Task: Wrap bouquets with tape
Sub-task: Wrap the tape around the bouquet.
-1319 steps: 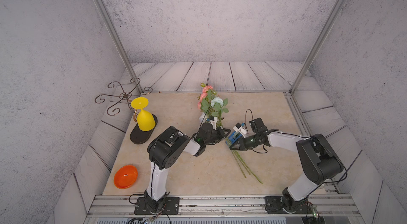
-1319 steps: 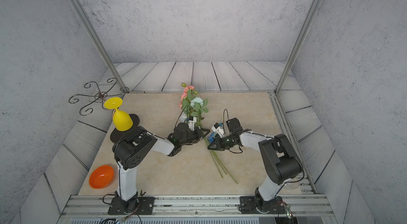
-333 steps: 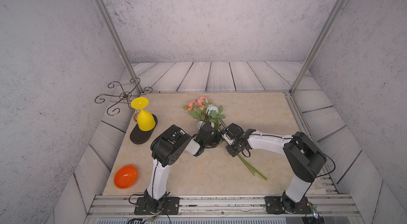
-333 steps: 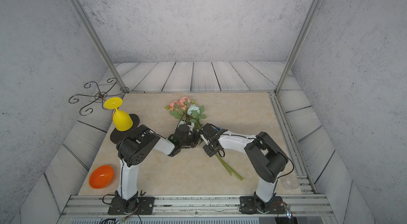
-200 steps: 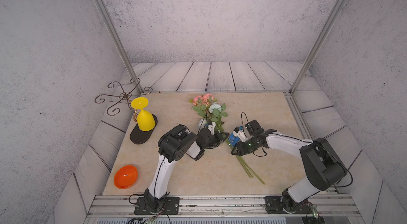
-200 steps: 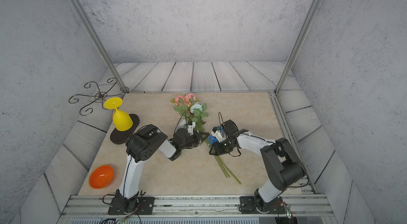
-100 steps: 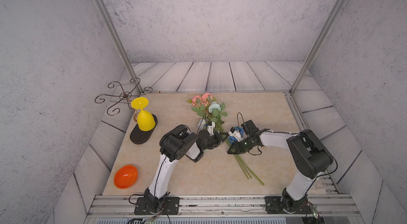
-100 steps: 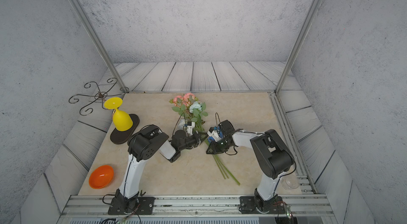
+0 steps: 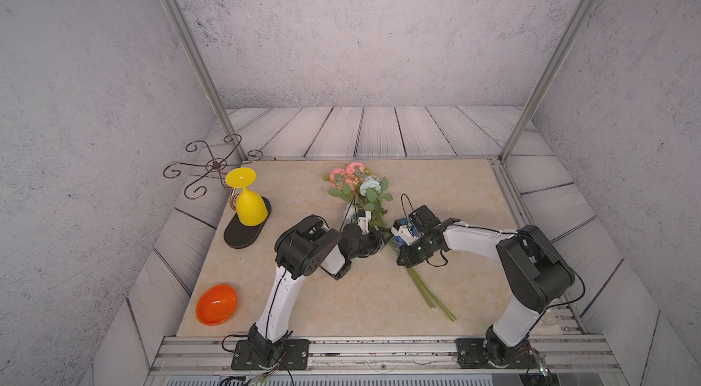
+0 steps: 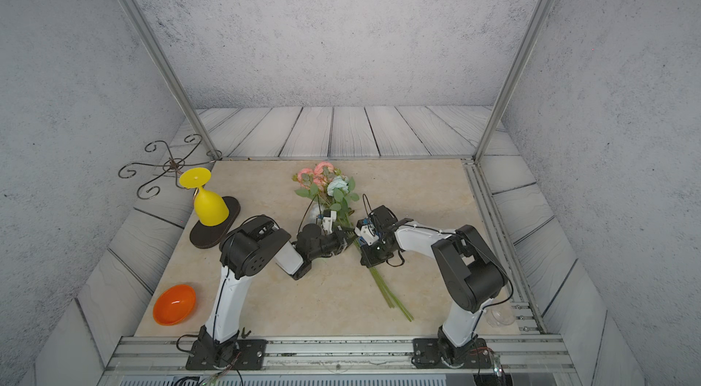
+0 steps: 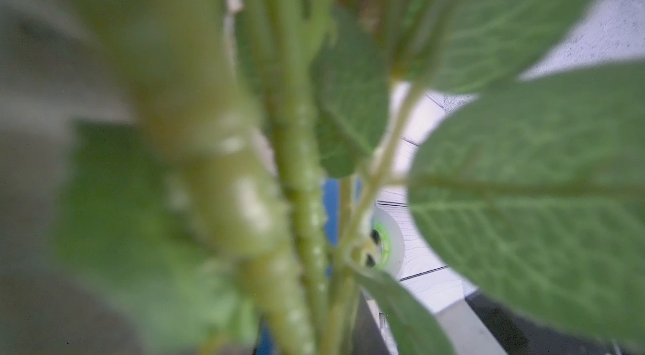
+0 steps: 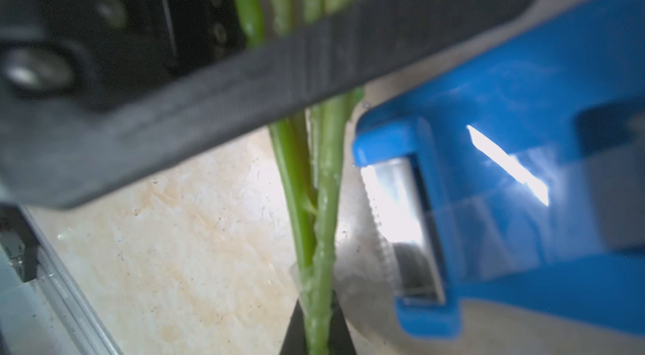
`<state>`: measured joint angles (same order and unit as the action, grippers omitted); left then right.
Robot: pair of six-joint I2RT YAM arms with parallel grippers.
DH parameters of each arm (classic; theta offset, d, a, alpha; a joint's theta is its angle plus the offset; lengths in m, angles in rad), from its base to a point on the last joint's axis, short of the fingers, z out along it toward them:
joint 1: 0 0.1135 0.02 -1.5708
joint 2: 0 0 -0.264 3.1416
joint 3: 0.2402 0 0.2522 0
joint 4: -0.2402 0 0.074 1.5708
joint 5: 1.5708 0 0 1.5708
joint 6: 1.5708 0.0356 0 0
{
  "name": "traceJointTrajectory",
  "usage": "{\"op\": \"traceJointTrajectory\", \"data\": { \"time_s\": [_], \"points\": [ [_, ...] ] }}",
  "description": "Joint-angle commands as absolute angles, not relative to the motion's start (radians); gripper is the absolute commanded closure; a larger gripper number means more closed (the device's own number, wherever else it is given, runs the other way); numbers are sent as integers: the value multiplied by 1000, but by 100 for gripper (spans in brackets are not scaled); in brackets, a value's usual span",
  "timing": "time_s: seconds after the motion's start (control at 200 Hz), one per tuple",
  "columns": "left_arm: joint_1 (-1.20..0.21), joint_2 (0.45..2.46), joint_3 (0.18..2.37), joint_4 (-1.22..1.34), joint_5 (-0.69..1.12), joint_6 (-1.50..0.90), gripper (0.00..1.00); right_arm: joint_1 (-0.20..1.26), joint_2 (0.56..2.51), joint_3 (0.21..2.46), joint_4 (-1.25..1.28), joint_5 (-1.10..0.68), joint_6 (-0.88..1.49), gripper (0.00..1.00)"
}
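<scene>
The bouquets (image 9: pixel 356 181) lie on the tan table with pink and pale blue blooms at the far end and long green stems (image 9: pixel 428 289) running toward the front. In both top views my left gripper (image 9: pixel 384 237) sits at the stems just below the leaves. One of its dark fingers (image 12: pixel 209 109) crosses over them, and its jaw gap is hidden. My right gripper (image 12: pixel 317 330) is shut on the stems (image 12: pixel 323 196), where a pale strip of tape clings. The blue tape dispenser (image 12: pixel 523 161) sits right beside them, also seen in a top view (image 9: pixel 403 233).
A yellow goblet (image 9: pixel 248 202) stands upside down on a dark oval base by a curly wire stand (image 9: pixel 212 166) at the back left. An orange bowl (image 9: pixel 216 304) sits at the front left. Metal rails run along the table's front edge (image 9: pixel 379 350).
Over the last second my right gripper moved down to the stems and shut on them. The blooms have tilted slightly left. The left arm stays at the stems.
</scene>
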<state>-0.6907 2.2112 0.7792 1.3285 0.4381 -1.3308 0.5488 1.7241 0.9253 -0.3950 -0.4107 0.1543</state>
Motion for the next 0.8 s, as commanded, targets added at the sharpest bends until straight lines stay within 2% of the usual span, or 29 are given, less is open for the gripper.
{"op": "traceJointTrajectory", "data": {
  "time_s": [0.0, 0.055, 0.155, 0.29, 0.42, 0.56, 0.621, 0.656, 0.741, 0.796],
  "points": [
    [-687, 2174, 774, 1176, 429, -1267, 68, 554, 1767, 924, -469, -315, 176, 100],
    [-689, 2147, 778, 1119, 430, -1244, 63, 563, 1783, 945, -484, -298, 174, 100],
    [-689, 2096, 824, 934, 444, -1197, 58, 599, 1797, 982, -507, -260, 155, 100],
    [-697, 2044, 907, 662, 442, -1082, 57, 614, 1804, 1001, -515, -239, 142, 100],
    [-697, 2055, 945, 590, 453, -1078, 57, 631, 1797, 1010, -520, -210, 134, 100],
    [-701, 2095, 1013, 489, 517, -1084, 74, 643, 1803, 1035, -544, -128, 147, 100],
    [-701, 2095, 1012, 502, 526, -1100, 87, 645, 1812, 1046, -555, -115, 147, 100],
    [-701, 2088, 1016, 489, 521, -1098, 100, 647, 1810, 1045, -552, -107, 146, 100],
    [-701, 2067, 1016, 462, 500, -1090, 100, 646, 1795, 1023, -527, -107, 152, 100],
    [-700, 2062, 1008, 480, 497, -1100, 100, 645, 1785, 1006, -508, -138, 146, 92]
  ]
}}
